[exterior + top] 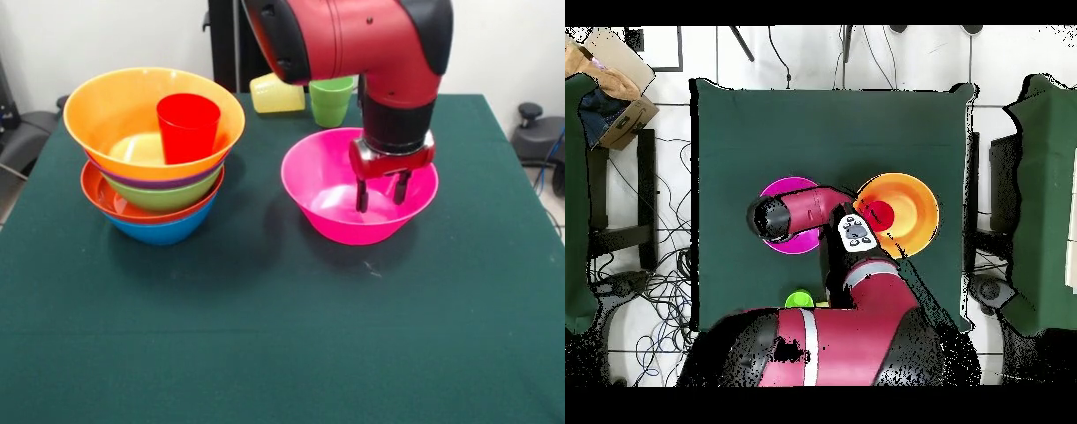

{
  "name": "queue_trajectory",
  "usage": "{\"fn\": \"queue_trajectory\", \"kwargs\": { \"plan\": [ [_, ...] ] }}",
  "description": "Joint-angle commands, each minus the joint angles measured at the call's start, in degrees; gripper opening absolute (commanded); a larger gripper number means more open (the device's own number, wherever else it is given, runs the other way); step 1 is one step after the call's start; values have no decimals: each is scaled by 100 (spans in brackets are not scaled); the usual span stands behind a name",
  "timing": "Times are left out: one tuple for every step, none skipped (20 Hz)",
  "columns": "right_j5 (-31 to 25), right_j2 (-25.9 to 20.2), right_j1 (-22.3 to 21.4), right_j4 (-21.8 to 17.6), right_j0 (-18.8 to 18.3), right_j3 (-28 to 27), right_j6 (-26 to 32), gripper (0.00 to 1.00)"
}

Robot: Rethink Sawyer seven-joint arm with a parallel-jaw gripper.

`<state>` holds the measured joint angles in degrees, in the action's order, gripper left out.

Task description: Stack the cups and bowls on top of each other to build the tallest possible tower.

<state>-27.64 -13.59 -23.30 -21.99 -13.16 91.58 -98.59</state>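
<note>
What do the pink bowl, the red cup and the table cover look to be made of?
Pink bowl: likely plastic, glossy, with soft highlights on its inner floor. Red cup: probably the same plastic, smooth and opaque, faint sheen on its wall. Table cover: seemingly dark green cloth or felt, matte, no reflections, edge draped over the front.

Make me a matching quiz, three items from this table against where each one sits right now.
Things:
1. red cup
2. tool
3. light green cup

Places:
A. at the table's far edge, beside the yellow cup
B. inside the yellow-orange bowl on top of the tower
C. open, with its fingers down inside the pink bowl

Pairs: 1-B, 2-C, 3-A
</note>
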Motion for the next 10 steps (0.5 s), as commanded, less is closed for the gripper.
{"fn": "queue_trajectory", "kwargs": {
  "plan": [
    [-877, 28, 267, 139, 249, -54, -371, 100],
    [-1052, 16, 266, 208, 255, -83, -348, 100],
    [-1166, -11, 260, 254, 249, -119, -312, 100],
    [-1259, -21, 246, 301, 255, -175, -307, 100],
    [-1391, -51, 209, 356, 250, -234, -273, 100],
    [-1605, -78, 127, 421, 260, -313, -240, 100],
    [-1819, -106, 45, 486, 269, -391, -208, 100],
    [-1994, -130, -55, 526, 270, -432, -174, 100],
    [-2142, -155, -135, 566, 266, -467, -156, 100],
    [-2292, -188, -206, 611, 252, -492, -128, 100]
  ]
}}
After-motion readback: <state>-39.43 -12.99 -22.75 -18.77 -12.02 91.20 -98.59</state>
